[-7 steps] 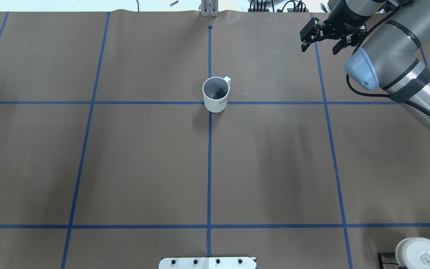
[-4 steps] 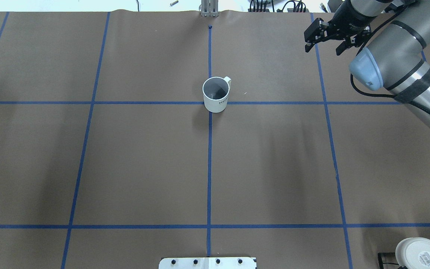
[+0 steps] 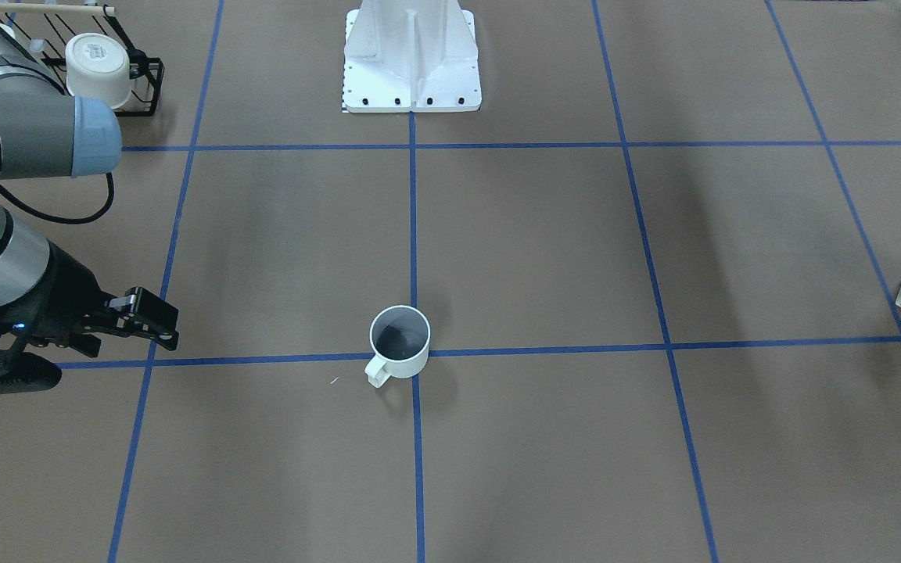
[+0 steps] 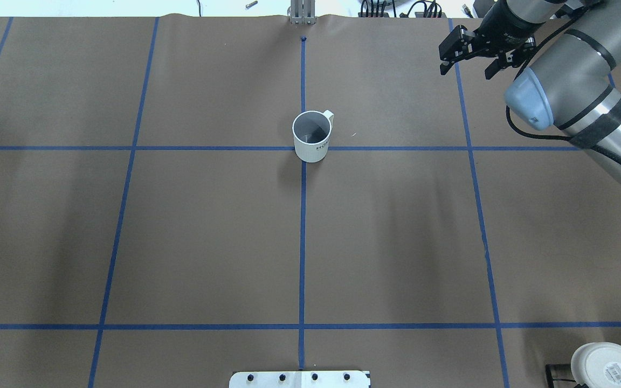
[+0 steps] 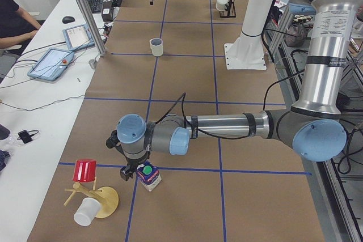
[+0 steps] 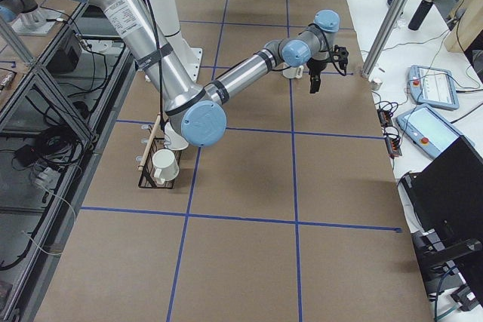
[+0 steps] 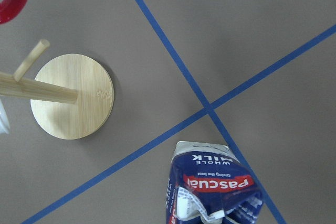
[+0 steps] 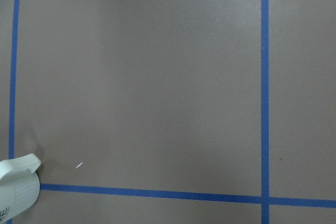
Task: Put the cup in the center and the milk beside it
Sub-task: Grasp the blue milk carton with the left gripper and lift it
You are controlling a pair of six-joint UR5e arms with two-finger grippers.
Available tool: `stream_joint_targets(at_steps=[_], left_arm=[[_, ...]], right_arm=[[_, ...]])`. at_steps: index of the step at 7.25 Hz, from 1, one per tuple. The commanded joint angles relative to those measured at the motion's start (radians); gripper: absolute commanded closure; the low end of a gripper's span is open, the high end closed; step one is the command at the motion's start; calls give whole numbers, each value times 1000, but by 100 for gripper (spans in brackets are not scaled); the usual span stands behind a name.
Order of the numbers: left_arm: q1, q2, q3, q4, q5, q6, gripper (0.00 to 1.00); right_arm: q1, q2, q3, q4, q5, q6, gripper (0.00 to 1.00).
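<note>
Cup point(image 4: 312, 136): upright on the central crossing of blue tape, handle toward the far right, touched by nothing. Judged as placed, so the first half of the task looks done.

Milk point(image 5: 148, 175): well apart from the cup, out at the left end of the table, on a tape crossing, green cap up, near a wooden mug tree point(image 7: 72, 96). Possibly leaning a little; hard to tell.

Left gripper point(image 5: 129, 173): low, just beside the milk, touching or nearly so; cannot tell which. Seen only from the side, with no fingers in the wrist view. Impossible to say whether spread or closed, or whether gripping the carton.

Right gripper point(image 4: 466, 70): at the far right, well away from the cup, with jaws spread wide and nothing between them.

Step in hand, by the look of it: reaching for the milk with the left arm.

Next, probably:
- Centre the jaws around the carton's body below the gable.
- Close firmly without crushing the card.
- Lift straight up, clear of the mug tree.
- Carry right along the table.
- Set down upright just beside the cup without nudging it, best on the cup's left, away from the handle.
- Release only once flat on the table.
</note>
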State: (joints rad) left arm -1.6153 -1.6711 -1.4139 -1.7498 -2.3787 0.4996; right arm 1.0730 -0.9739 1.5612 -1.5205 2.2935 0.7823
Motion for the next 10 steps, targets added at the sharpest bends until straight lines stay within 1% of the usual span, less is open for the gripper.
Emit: stream_joint_targets(at_steps=[1, 3, 5, 10], left_arm=[[8, 1, 7, -5, -37, -27, 2], [14, 7, 7, -8, -36, -30, 2], [49, 8, 9, -7, -31, -36, 2], [69, 10, 61, -8, -25, -35, 2]], right_arm=[[7, 0, -3, 0, 6, 0, 0], [7, 3, -6, -1, 6, 2, 0], [5, 1, -7, -1, 6, 2, 0], [4, 0, -10, -3, 6, 6, 0]])
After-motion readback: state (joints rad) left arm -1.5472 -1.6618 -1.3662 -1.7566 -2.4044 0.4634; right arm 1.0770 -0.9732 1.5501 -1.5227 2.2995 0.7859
